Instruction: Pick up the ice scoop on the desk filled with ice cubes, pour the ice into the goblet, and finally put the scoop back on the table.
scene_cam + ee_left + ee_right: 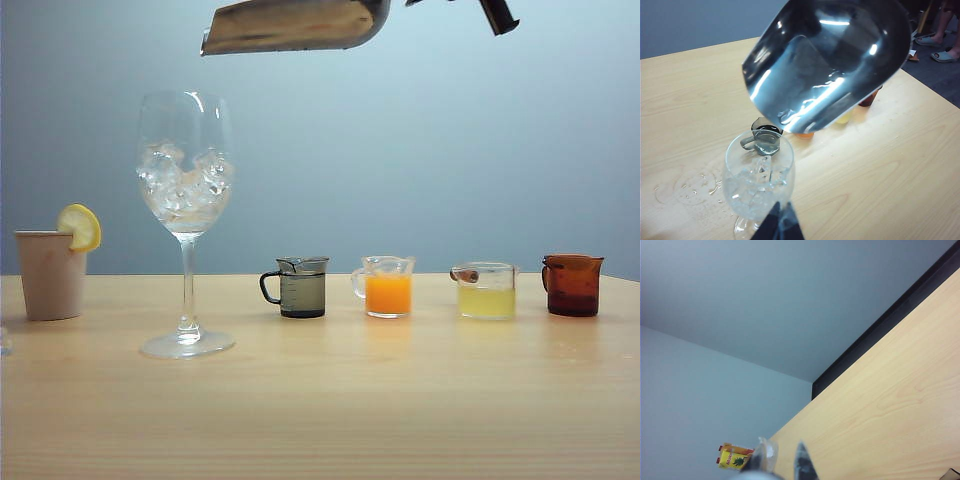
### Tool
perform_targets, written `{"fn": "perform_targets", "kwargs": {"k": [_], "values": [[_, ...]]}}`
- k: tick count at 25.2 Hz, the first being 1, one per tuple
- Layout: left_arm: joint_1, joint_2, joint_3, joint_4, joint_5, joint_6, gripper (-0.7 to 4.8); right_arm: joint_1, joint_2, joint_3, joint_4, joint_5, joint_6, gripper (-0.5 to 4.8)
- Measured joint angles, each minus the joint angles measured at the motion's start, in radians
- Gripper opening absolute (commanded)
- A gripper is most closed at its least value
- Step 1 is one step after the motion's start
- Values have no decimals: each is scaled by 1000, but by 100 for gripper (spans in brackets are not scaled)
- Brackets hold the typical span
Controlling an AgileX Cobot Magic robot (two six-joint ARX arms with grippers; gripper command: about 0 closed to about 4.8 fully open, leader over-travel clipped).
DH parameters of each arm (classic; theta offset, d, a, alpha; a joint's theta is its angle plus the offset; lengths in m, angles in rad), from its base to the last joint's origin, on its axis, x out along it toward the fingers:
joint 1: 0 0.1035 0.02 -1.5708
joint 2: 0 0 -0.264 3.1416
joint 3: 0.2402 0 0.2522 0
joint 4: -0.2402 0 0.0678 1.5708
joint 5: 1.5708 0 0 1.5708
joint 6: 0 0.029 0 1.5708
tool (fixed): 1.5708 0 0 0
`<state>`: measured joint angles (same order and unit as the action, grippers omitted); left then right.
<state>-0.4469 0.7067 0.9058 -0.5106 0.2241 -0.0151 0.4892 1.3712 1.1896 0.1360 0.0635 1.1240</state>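
On the desk [400, 400] stand one goblet [186, 200], one beige cup [50, 273] with a lemon slice [80, 226] on its rim, and four small jugs in a row: a grey one [300, 287], one with orange liquid [387, 286], one with pale yellow liquid [487, 290] and a brown one [573, 284]. One ice scoop [295, 25] hangs in the air well above the table, above and just right of the goblet. Its long axis lies near level across the exterior view, the open front pointing left toward the goblet side, the handle end to the right. In the left wrist view the scoop's polished bowl [827, 60] appears empty, wet streaks only. The goblet holds a heap of ice cubes [183, 180] filling roughly the middle of its bowl. A wet patch [690, 187] lies on the wood beside the goblet's foot. The right gripper [780, 460] has its fingers drawn close on the scoop's handle, at the top right of the exterior view. The left gripper [777, 225] sits just beside the goblet, only a dark tip showing; it is pressed together, holding nothing.
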Motion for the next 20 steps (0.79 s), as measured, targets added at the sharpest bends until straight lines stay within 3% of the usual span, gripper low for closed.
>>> {"fn": "perform_targets", "kwargs": {"k": [20], "values": [[0, -1, 0, 0, 38, 0, -6, -216, -164, 0, -215, -17, -3, -4]]}}
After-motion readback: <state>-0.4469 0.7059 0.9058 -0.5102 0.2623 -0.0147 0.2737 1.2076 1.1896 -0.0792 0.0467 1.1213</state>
